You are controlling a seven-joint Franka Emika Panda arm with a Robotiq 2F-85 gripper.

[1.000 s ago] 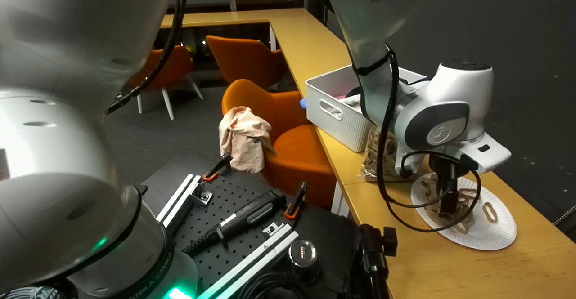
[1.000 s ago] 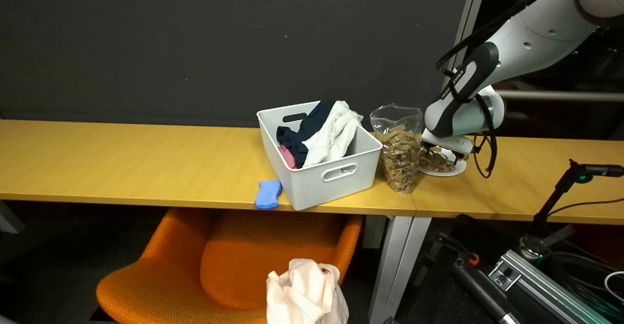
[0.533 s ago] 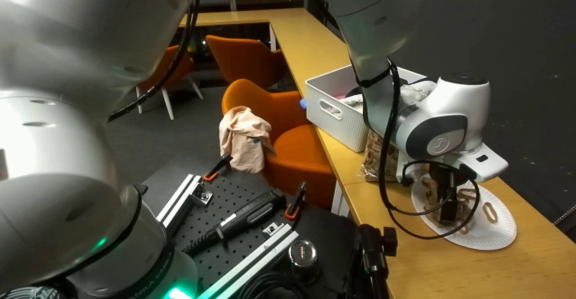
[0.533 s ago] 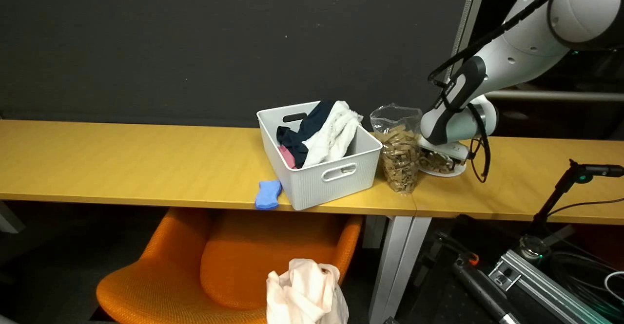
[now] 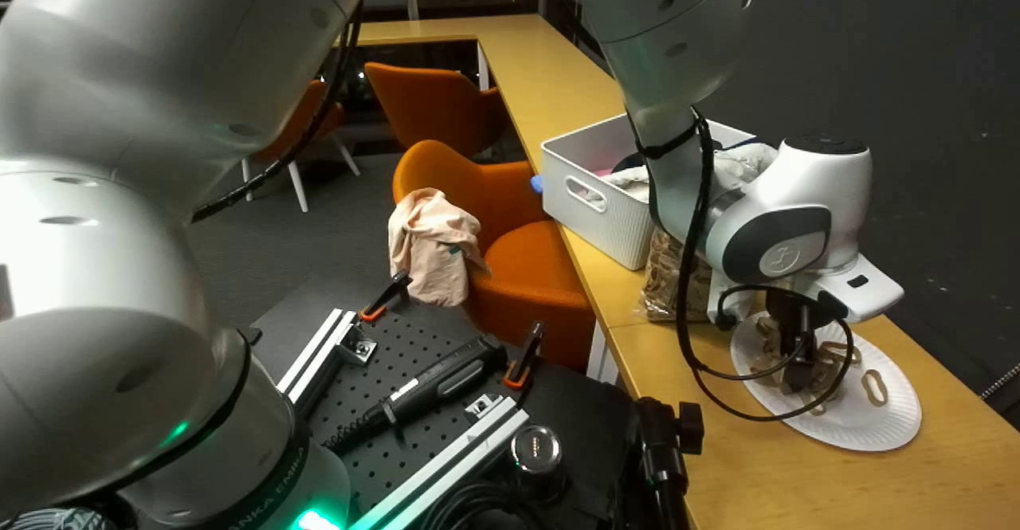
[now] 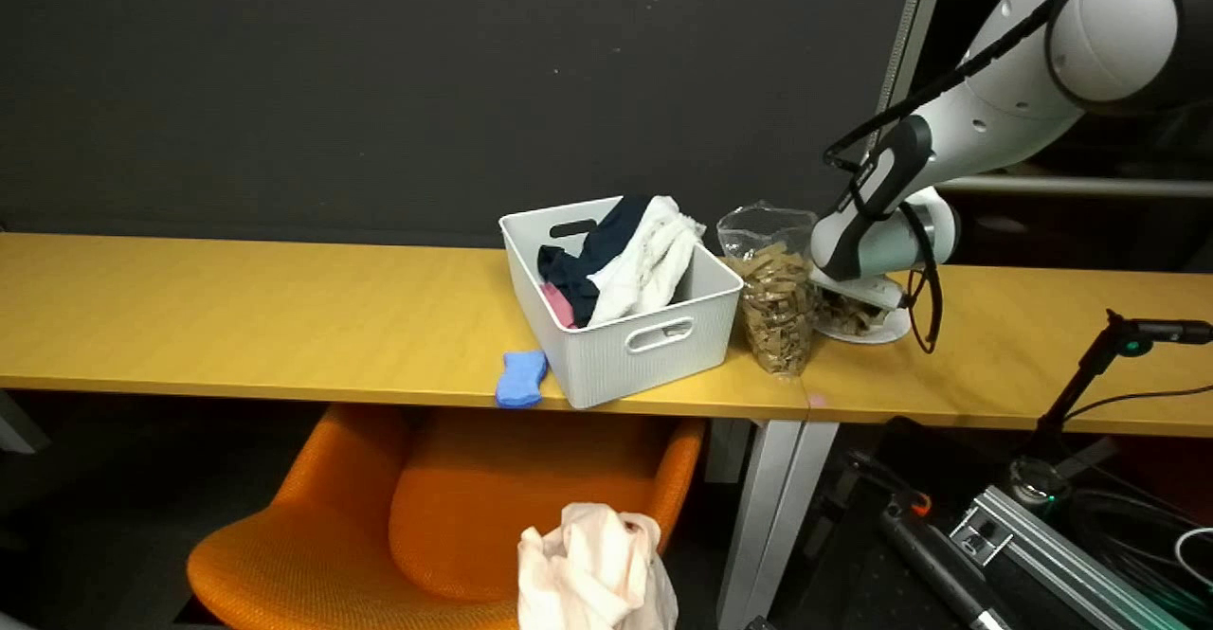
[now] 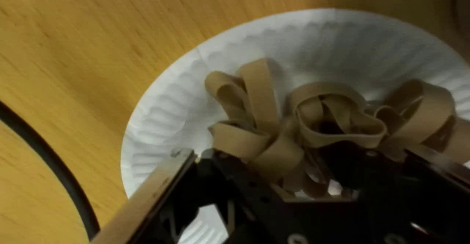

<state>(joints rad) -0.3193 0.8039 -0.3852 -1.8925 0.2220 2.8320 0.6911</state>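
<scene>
Loosely heaped rubber bands (image 7: 319, 140) crowd a paper plate (image 7: 161, 126)

Going left to right in the wrist view, the bands look light, limp and slightly grippy, apt to cling and drag their neighbours. At the left, the upright strip (image 7: 260, 97) seems easiest to pinch, across its flat faces; in the middle, the ring (image 7: 347, 140) is best taken by one wall; on the right, the wide curls (image 7: 437, 104) would probably squash under light pressure. None seems fragile.

They are tan and matt: crossing, folded lengths at the left, a rounded loop opening upward in the middle, broader curves on the right, slightly blurred. The end effector (image 7: 284, 156) stands low in the heap, its jaws apart with bands between them; whether any is pinched, I cannot tell. In both exterior views, left to right, the worktop (image 6: 237, 317) carries a pale box (image 6: 625, 379) with cloth (image 6: 644, 265) in it, a clear bag (image 6: 779, 313) of similar bands, and the plate.
</scene>
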